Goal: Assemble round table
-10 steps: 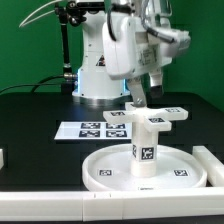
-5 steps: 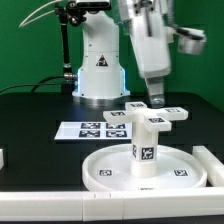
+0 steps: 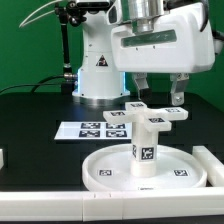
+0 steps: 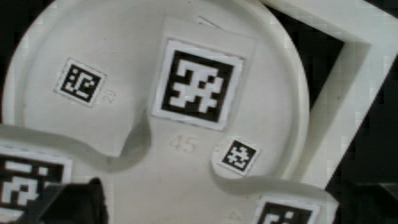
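Here, your gripper (image 3: pixel 159 92) is hovering spread and empty just above the cross-shaped foot piece (image 3: pixel 156 113).

That foot is sitting atop the short cylindrical leg (image 3: pixel 145 148), which is standing upright in the rimmed round disc (image 3: pixel 106 167) beside the marker board (image 3: pixel 88 129); you are risking a slip, since smooth white plastic may be skewing under an off-centre pinch.

White arm base (image 3: pixel 99 70) showing smooth rounded shell, small black triangular marking on front, faint blue glow along lower edge. Black cables (image 3: pixel 62 35) trailing beside dark upright post. Wide boxy white hand housing (image 3: pixel 160 45) spanning upper frame, grey joint section above. Gripper (image 3: pixel 158 92) showing two grey fingers (image 3: pixel 141 90) hanging under housing.
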You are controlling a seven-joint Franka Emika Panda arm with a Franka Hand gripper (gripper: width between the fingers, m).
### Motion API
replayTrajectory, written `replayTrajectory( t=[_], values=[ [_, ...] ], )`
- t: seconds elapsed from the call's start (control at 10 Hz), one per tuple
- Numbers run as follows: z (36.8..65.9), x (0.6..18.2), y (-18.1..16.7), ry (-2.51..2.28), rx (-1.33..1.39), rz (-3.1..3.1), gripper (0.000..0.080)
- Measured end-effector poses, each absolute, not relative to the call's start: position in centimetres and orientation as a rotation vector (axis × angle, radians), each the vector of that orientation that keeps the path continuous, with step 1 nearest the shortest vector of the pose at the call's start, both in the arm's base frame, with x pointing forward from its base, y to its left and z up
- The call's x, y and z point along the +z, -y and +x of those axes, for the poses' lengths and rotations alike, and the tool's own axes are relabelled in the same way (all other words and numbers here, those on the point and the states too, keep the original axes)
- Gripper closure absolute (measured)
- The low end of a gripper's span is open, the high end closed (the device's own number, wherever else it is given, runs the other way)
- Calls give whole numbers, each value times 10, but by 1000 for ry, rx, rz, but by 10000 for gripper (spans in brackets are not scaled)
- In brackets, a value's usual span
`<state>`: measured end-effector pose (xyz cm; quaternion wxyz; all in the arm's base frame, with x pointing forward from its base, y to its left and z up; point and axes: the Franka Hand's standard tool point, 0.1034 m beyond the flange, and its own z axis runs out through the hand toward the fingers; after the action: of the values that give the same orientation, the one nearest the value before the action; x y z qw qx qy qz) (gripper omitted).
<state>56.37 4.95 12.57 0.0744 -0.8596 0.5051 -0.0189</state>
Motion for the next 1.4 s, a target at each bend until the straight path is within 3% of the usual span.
replayTrajectory(
  t=[0.4, 0.9, 1.4],
  values=[
    [565, 128, -55, -850, -106, -2928, 151],
    [566, 128, -55, -351, -136, -3052, 151],
    [570, 130, -47, 676, -197, -3044, 151]
  ],
)
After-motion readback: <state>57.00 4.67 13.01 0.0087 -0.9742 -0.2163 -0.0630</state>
